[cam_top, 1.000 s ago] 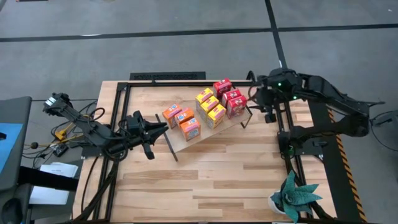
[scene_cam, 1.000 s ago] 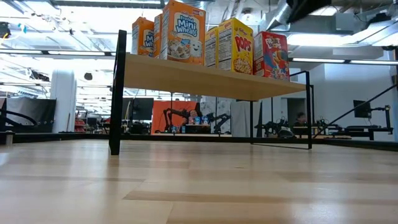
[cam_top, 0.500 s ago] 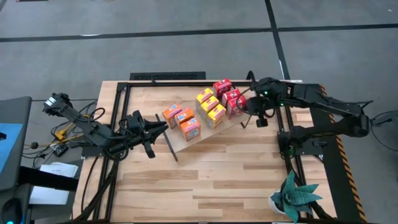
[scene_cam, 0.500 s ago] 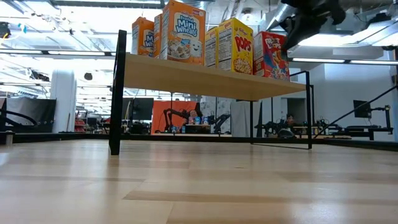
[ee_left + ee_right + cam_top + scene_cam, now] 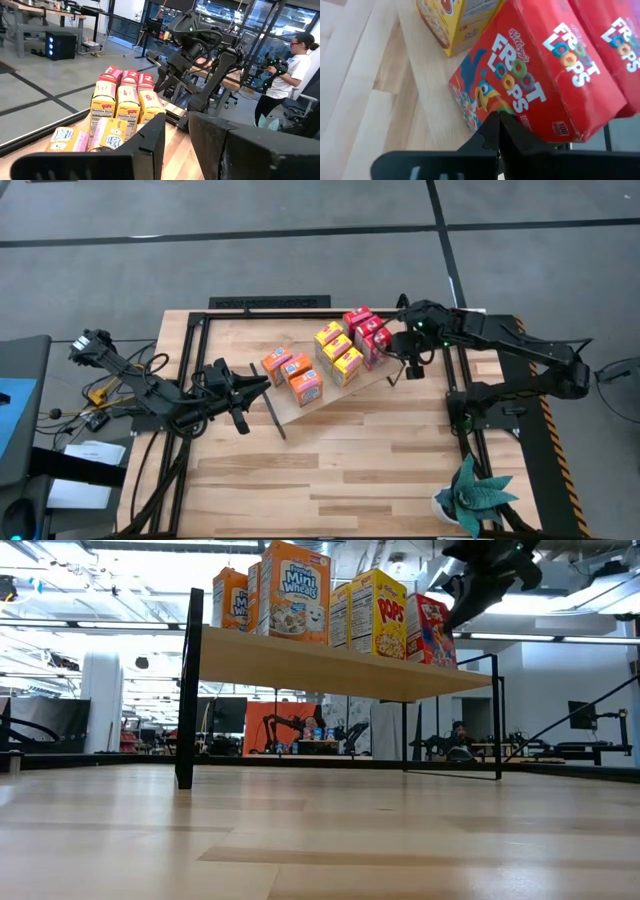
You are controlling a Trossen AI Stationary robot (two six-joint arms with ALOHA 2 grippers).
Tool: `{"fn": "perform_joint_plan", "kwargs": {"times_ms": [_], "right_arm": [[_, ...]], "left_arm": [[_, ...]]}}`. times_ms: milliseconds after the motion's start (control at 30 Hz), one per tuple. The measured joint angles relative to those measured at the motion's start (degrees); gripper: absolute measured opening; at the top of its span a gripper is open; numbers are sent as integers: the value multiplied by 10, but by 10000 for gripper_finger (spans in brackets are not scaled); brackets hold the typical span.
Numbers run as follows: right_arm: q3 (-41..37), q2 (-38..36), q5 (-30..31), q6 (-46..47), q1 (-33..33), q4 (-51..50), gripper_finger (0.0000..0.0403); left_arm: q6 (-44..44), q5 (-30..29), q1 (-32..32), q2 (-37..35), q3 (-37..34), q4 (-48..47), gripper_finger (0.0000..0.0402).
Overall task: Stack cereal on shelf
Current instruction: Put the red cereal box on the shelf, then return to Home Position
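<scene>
I see the wooden table (image 5: 330, 470) with black rails filling the middle of the high view. On it, slightly above centre, stands the shelf (image 5: 290, 412), a light-wood board set at a slant on thin black rod frames. The cereal (image 5: 328, 358) stands on that board in three clusters: orange boxes leftmost, yellow in the middle, red rightmost (one red box looks tilted). A small potted plant (image 5: 472, 495) sits at the table's lower right corner.
</scene>
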Motion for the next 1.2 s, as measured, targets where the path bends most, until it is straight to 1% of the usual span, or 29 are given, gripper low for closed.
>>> {"fn": "perform_joint_plan", "kwargs": {"times_ms": [167,233,300,400,467,633,700,767,833,900,1000,1067,1100,1167,1200], "right_arm": [[1,-12,0,8,7,-4,28],[10,-24,1,19,14,-13,34],[25,-38,0,33,20,-23,37],[56,-63,0,63,31,-30,36],[79,-82,0,89,39,-27,33],[141,-127,0,152,57,-35,25],[158,-145,1,164,58,-42,23],[168,-163,3,193,58,-56,22],[169,-183,4,237,58,-71,23],[164,-207,2,250,58,-91,29],[132,-258,2,267,59,-83,38],[101,-297,2,289,57,-45,42],[84,-318,2,297,57,-23,44],[47,-362,2,315,57,42,45],[29,-383,-1,326,57,81,46]], "left_arm": [[0,-1,0,0,0,0,76],[0,-13,0,0,0,2,76],[0,-27,0,0,0,17,76],[-7,-25,0,-7,0,54,76],[-6,-4,-1,-20,0,66,76],[-9,78,-18,-67,0,67,76],[-12,84,-32,-88,0,63,76],[7,79,-48,-111,0,30,76],[-9,51,-61,-136,0,-12,76],[-43,12,-67,-158,0,-67,76],[-82,18,-66,-196,-1,-160,76],[-107,53,-61,-231,-14,-196,76],[-109,73,-58,-249,-22,-192,76],[-89,120,-55,-286,-43,-180,76],[-72,154,-54,-305,-53,-171,76]]}}
